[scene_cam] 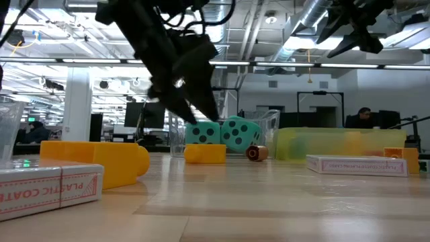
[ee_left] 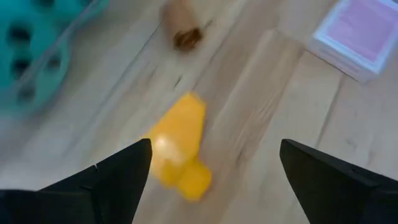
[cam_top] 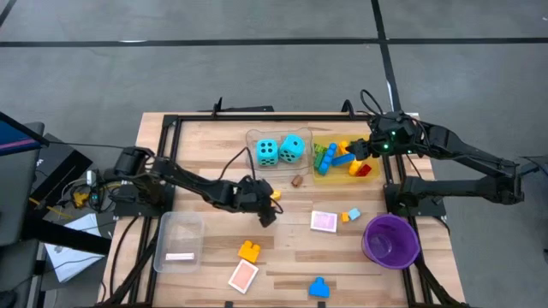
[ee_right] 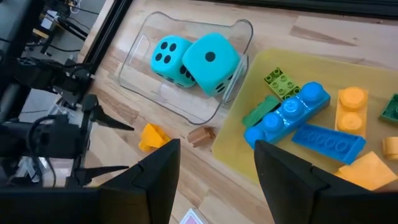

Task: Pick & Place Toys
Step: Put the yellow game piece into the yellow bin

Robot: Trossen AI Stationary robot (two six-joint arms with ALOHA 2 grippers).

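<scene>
Yellow plastic, a small brick (ee_left: 177,146), lies loose on the wooden bench (cam_top: 282,257) between the spread fingers of the left end effector (cam_top: 267,208), which grasps nothing and sits just beside the clear tray (cam_top: 253,137) holding two turquoise dice (cam_top: 279,151). The right end effector (ee_right: 214,180) hovers over the yellow tray (ee_right: 249,62) of coloured bricks (ee_right: 292,112) with fingers parted, holding nothing visible. To do this step well, the left arm should probably centre both fingers around the brick, settle low, then close squarely so it cannot skid aside.
</scene>
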